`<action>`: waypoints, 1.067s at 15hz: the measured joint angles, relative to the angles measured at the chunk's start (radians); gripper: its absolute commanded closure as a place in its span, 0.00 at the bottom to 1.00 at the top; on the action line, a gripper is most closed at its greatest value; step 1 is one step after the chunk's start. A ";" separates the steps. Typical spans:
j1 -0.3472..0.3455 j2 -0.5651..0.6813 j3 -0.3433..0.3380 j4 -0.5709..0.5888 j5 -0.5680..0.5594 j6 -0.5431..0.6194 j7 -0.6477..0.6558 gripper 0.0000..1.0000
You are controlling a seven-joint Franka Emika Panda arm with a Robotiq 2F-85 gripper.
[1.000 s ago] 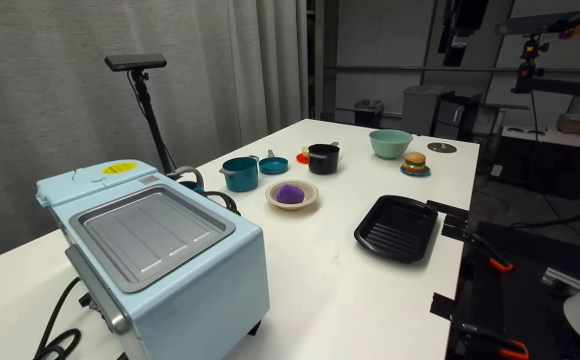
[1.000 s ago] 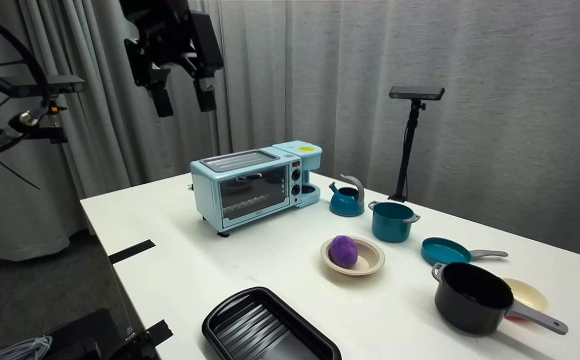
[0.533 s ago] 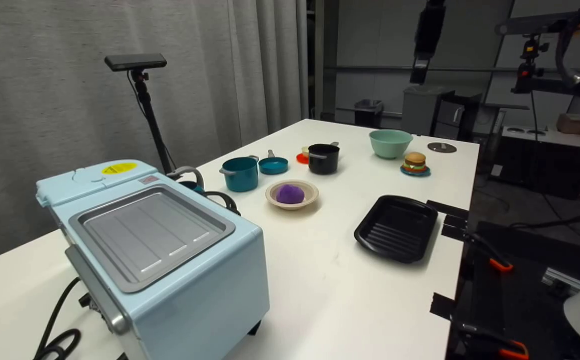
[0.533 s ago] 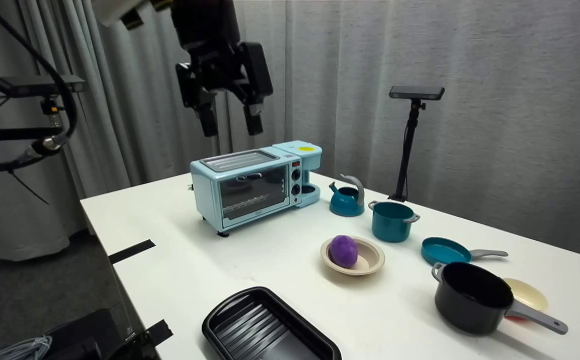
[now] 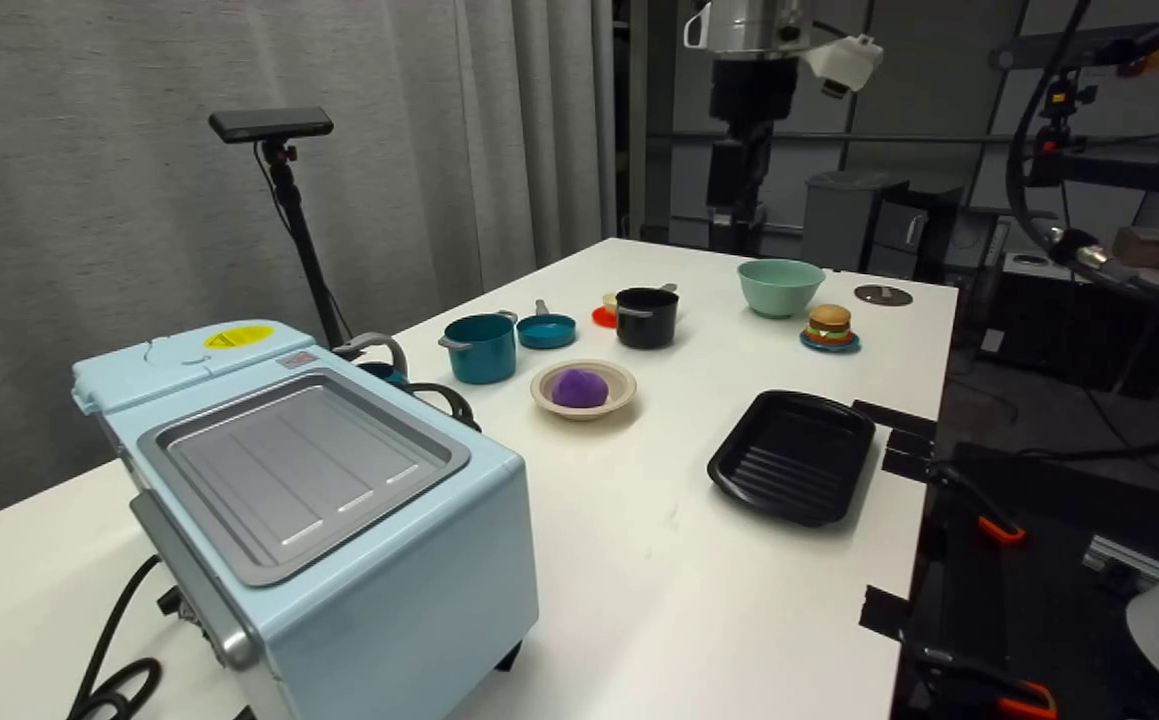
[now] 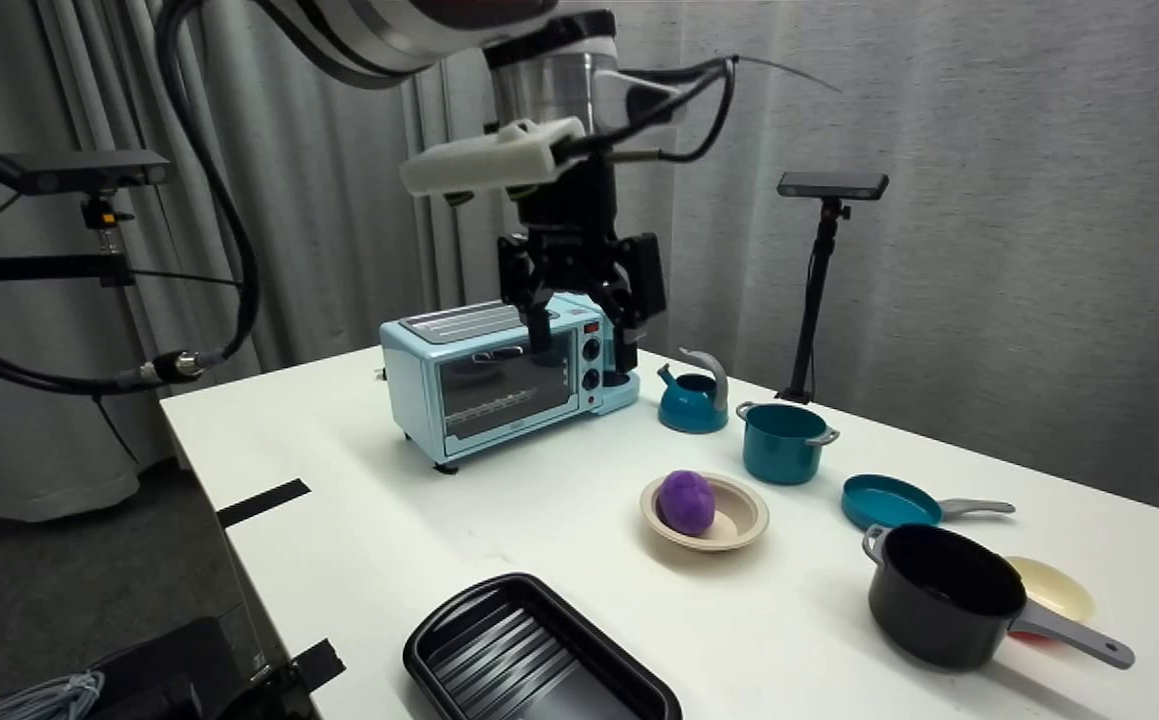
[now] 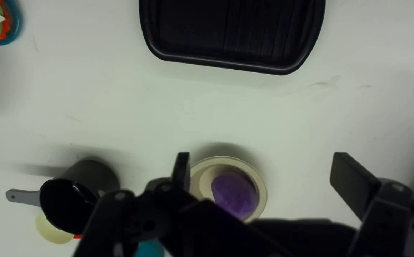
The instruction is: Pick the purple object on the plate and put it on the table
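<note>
The purple object (image 5: 579, 388) rests on the small cream plate (image 5: 623, 396) on the white table (image 5: 669, 590). In an exterior view the purple object (image 6: 686, 503) sits at one side of the plate (image 6: 742, 515). My gripper (image 6: 583, 345) is open and empty, high above the table. In the wrist view the purple object (image 7: 234, 195) and plate (image 7: 228, 160) show between the spread fingers (image 7: 260, 167), nearer the left finger. The gripper body hides their lower edges. In an exterior view my gripper (image 5: 732, 235) hangs well above the tabletop, apart from the plate.
A black ribbed tray (image 5: 789, 460) lies near the table edge. A light-blue toaster oven (image 6: 509, 385), teal kettle (image 6: 694, 402), teal pot (image 6: 781, 445), teal pan (image 6: 889, 500) and black pot (image 6: 944, 600) stand around the plate. A mint bowl (image 5: 781, 288) and toy burger (image 5: 828, 325) stand farther off.
My gripper has moved in over the table and come down, nearer the plate. It stays open. The purple object and plate have not moved.
</note>
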 measured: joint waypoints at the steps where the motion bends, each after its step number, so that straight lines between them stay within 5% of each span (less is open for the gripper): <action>1: 0.000 0.043 0.000 0.019 0.008 0.024 0.000 0.00; 11: 0.000 0.163 0.001 0.092 0.022 0.062 0.003 0.00; 16: -0.005 0.312 0.001 0.122 -0.003 0.214 0.033 0.00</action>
